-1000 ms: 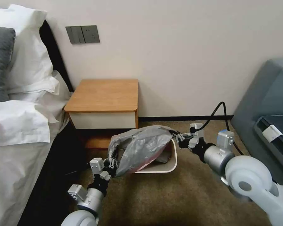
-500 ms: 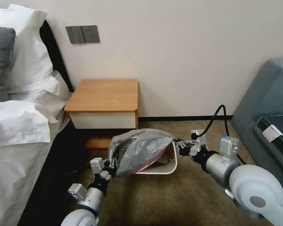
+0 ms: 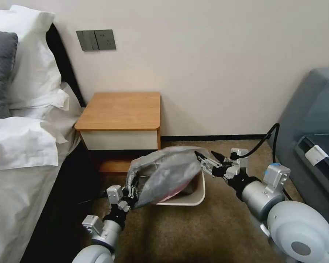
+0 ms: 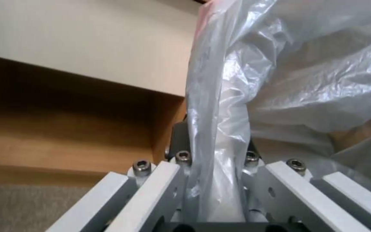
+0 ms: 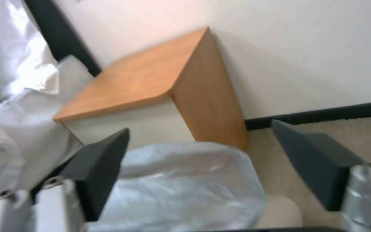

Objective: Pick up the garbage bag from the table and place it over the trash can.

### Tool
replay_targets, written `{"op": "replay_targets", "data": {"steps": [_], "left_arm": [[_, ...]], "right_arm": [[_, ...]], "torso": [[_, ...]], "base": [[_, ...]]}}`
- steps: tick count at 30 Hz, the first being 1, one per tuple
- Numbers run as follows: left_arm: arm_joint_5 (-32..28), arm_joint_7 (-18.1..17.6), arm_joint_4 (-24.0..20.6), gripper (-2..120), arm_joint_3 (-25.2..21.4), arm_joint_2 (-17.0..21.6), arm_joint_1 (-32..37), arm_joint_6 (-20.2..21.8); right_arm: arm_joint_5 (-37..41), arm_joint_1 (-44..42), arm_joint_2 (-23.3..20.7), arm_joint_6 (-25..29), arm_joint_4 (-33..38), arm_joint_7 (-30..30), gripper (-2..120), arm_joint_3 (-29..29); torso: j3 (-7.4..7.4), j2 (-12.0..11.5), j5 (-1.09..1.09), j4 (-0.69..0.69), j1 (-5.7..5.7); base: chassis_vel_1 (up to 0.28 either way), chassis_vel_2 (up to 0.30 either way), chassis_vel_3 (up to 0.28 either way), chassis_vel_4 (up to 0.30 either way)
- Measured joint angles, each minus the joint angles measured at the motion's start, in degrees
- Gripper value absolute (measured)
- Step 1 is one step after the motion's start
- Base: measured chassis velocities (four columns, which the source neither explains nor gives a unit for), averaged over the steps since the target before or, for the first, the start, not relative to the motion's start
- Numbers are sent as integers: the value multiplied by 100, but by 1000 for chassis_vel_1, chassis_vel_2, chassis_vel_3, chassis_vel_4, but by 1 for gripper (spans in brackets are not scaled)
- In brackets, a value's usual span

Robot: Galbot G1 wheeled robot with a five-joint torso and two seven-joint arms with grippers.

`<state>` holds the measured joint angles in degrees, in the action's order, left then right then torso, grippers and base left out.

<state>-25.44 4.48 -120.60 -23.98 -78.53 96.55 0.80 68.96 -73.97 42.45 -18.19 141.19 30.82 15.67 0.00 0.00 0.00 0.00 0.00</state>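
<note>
Most of the trash can [image 3: 195, 193] is hidden beneath the garbage bag [image 3: 164, 171], whose crinkly grey film with a pinkish edge is draped over it, near the table [image 3: 122, 109]. The bag's left edge is pinched by the left gripper [image 3: 132, 192]; the right gripper [image 3: 205, 159] is held spread apart just right of it.

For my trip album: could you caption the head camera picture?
Left gripper holds the garbage bag over the trash can; right gripper hangs open beside it.
</note>
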Motion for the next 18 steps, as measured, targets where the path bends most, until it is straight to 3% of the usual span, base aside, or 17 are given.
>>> {"op": "replay_targets", "data": {"steps": [2,5,11,13,15,18], "left_arm": [[-13,-2,5,5,-5,-10,17,-1],[-68,-15,5,5,-11,-12,19,-1],[-293,-90,-70,5,-28,-20,37,7],[-321,-95,-81,5,-28,-24,45,8],[-435,-104,-125,5,-29,-30,87,14],[-486,-104,-159,5,-29,-30,117,14]], "right_arm": [[336,-43,-18,-10,119,81,98,107],[615,-92,-22,-56,187,205,99,200],[1785,-271,134,-193,216,1070,100,761],[2008,-294,185,-193,216,1177,100,885],[2734,-335,389,-201,216,1350,100,1167],[2995,-332,547,-195,216,1334,100,1184]], "torso": [[0,0,0,1,0],[0,0,-1,0,0],[0,0,0,0,0],[0,0,0,0,0],[0,0,0,-1,0],[0,0,0,0,0]], "base": [[0,0,0,0],[0,0,0,0],[0,0,0,0],[0,0,0,0],[0,0,0,0],[0,0,0,0]]}}
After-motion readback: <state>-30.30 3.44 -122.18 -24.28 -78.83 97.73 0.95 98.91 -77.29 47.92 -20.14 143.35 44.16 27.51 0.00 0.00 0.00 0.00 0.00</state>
